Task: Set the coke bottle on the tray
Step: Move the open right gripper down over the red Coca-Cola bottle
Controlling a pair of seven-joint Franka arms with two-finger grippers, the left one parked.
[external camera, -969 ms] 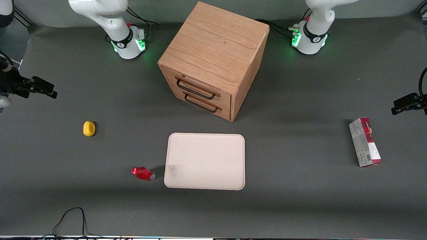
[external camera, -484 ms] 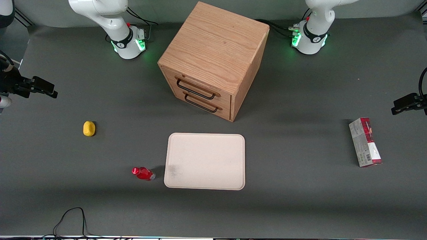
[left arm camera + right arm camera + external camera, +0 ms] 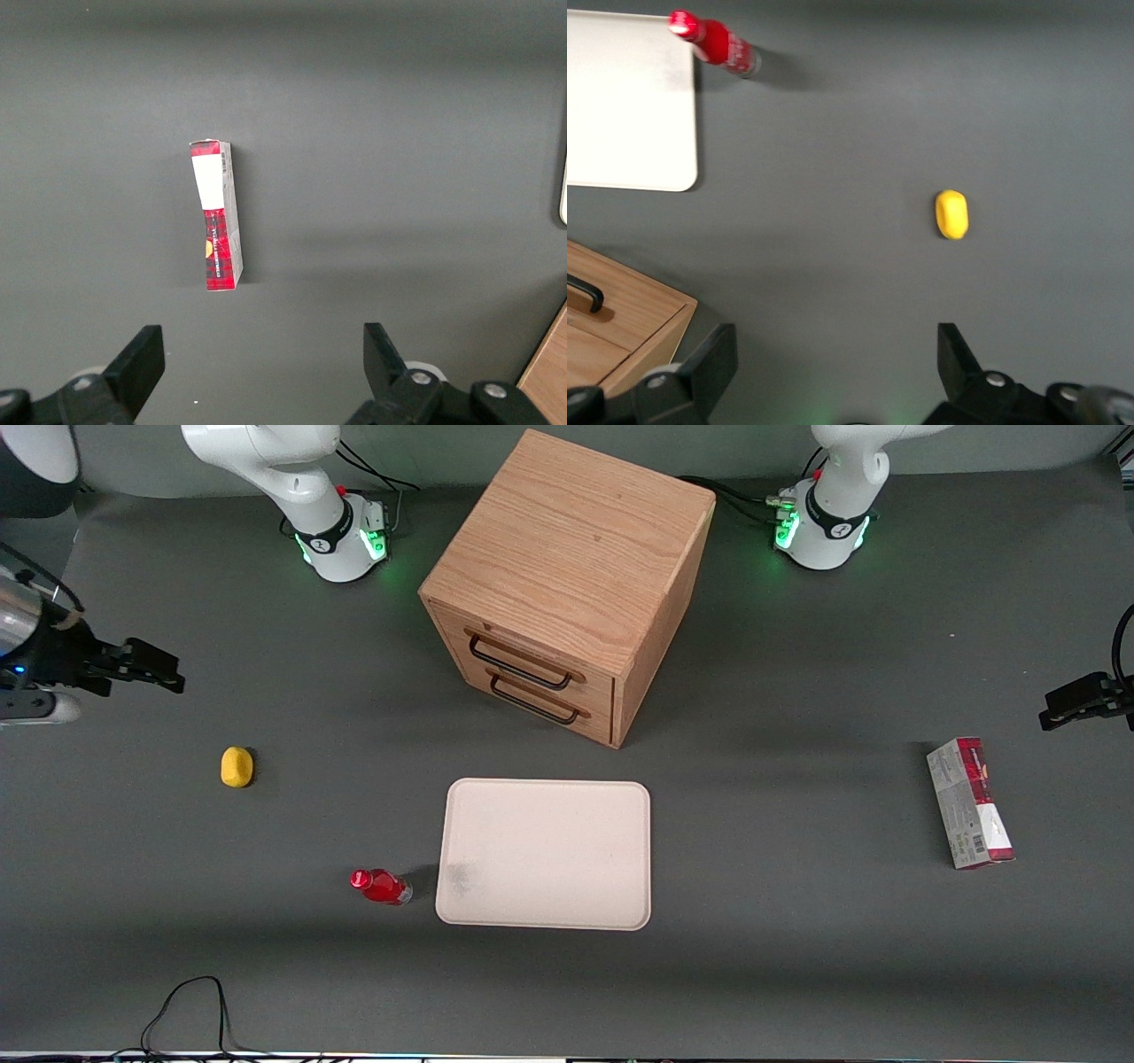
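1. Red bottle (image 3: 381, 887) is standing upright on the grey worktop (image 3: 797, 957), just beside the tray (image 3: 545, 854) near the tray's front-camera-side corner, not touching it as far as I can tell.
2. Bottle's long axis is running straight up: cap on top, clear base on the worktop.
3. Gripper (image 3: 168, 677) is hovering high near the working arm's end of the worktop, well apart from the bottle and farther from the front camera than it.
4. Jaws are standing spread wide with nothing between them; the right wrist view is showing both fingers (image 3: 709, 367) apart over bare worktop.
5. Key relation: the bottle is sitting nearer the front camera than the gripper and further toward the tray. The right wrist view is showing the bottle (image 3: 716, 41) next to the tray corner (image 3: 682, 177).
6. Lemon (image 3: 236, 767) is sitting between the gripper and the bottle, near the likely travel line. My guess is it's low enough to clear if the arm is staying high.
7. Judgement: task is at the approach stage, nothing grasped yet. The next move is needing the jaws to close across the bottle's body.
8. Risk, as I'm judging it: an upright bottle may tip over when touched, and the tray rim is close beside it.
9. Cabinet (image 3: 567, 584) is well clear of the path.
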